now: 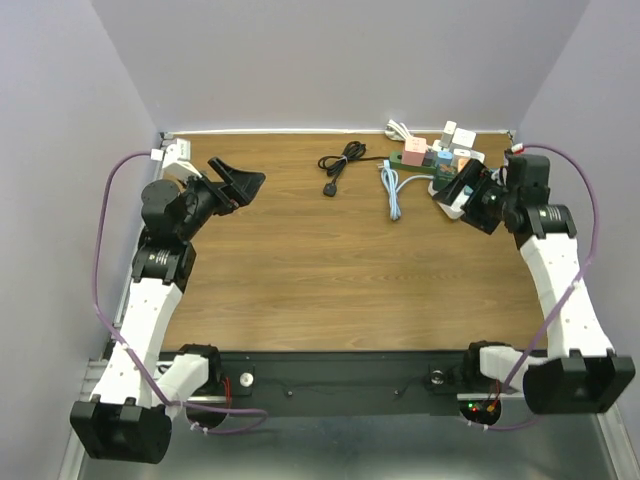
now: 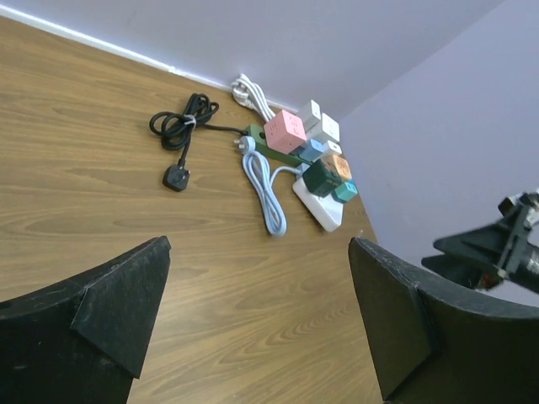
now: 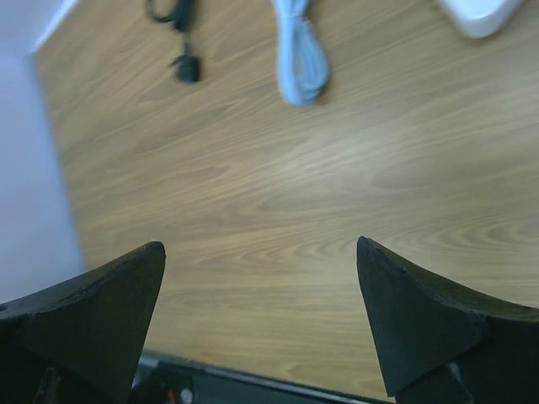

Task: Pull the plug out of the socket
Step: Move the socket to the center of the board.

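Observation:
Two socket strips lie at the table's back right: a green one and a white one. Several coloured plugs stand in them, among them a pink cube, an orange one and a dark green one. In the top view the cluster sits just behind my right gripper. That gripper is open and empty, hovering over bare wood with the white strip's end at the frame's top. My left gripper is open and empty at the far left, well away from the strips.
A coiled black cable with a loose black plug lies at the back middle. A light-blue coiled cable lies beside the strips, and a white cable rests against the back wall. Walls close in on the left, back and right.

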Tool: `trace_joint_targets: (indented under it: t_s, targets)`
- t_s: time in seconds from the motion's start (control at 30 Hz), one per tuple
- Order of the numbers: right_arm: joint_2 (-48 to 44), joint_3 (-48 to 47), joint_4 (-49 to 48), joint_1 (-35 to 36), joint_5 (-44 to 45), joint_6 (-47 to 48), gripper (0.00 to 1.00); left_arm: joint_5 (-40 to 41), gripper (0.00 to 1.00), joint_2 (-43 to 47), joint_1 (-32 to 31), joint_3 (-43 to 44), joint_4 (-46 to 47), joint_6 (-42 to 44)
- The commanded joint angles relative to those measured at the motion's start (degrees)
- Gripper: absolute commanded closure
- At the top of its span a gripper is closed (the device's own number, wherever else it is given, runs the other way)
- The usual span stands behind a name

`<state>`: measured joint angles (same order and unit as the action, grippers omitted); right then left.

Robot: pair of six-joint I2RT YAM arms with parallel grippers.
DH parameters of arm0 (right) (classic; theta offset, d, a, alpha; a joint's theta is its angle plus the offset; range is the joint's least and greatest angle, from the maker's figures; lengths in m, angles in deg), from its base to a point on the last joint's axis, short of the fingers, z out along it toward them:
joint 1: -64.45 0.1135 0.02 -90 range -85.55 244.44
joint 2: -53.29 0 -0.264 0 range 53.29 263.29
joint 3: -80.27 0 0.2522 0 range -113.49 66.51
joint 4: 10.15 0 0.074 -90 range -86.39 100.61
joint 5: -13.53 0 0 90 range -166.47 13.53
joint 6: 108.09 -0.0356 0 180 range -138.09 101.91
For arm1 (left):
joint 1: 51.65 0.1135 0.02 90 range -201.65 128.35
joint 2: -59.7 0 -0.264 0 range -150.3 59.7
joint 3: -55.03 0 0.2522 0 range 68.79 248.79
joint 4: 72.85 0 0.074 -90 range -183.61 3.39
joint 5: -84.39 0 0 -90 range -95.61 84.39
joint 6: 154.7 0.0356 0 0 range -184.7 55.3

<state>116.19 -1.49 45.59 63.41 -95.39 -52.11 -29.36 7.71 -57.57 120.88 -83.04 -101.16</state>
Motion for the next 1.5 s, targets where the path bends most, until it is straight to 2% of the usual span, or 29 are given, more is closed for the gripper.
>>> trace_joint_targets:
  t_s: [0.0,0.17,0.33,0.47,0.57,0.67,0.9,1.23,1.33,1.47]
  targets:
    - [7.1,-5.3,5.0,0.2,15.6,3.5,0.0,-3.2,0.01,-2.0,-0.2,-0.6,1.9,1.9]
    - [16.4,-4.6,1.5,0.1,26.8,-2.4,0.0,-3.5,0.02,-2.4,-0.2,-2.2,1.0,2.3]
    - [15.9,4.7,-13.6,-2.0,27.4,-12.2,0.0,-3.9,0.03,0.0,-0.2,-5.5,-0.1,2.1]
    - [17.9,8.6,-18.9,-3.8,28.2,-16.2,0.0,-2.5,0.03,3.4,-0.2,-7.8,-3.1,4.1]
    - [19.9,11.7,-22.9,-6.7,25.9,-18.3,0.01,-1.8,0.03,5.0,-0.2,-8.7,-5.0,4.9]
    - [22.3,15.0,-29.4,-9.9,19.3,-19.2,0.04,-1.5,0.03,5.8,-0.2,-9.5,-6.4,5.6]
    - [28.6,15.2,-39.2,-12.7,10.4,-18.7,0.07,-1.5,0.03,6.0,-0.2,-10.3,-6.7,5.7]
    - [39.3,13.8,-46.1,-14.7,6.5,-22.7,0.12,-1.7,0.03,5.1,-0.2,-8.5,-6.6,5.8]
    - [41.8,12.9,-46.8,-14.9,6.5,-23.5,0.19,-1.7,0.04,5.1,-0.2,-8.3,-7.1,6.1]
    - [43.2,11.5,-48.1,-15.0,5.7,-23.6,0.34,-1.3,0.04,5.6,-0.2,-8.5,-7.7,6.6]
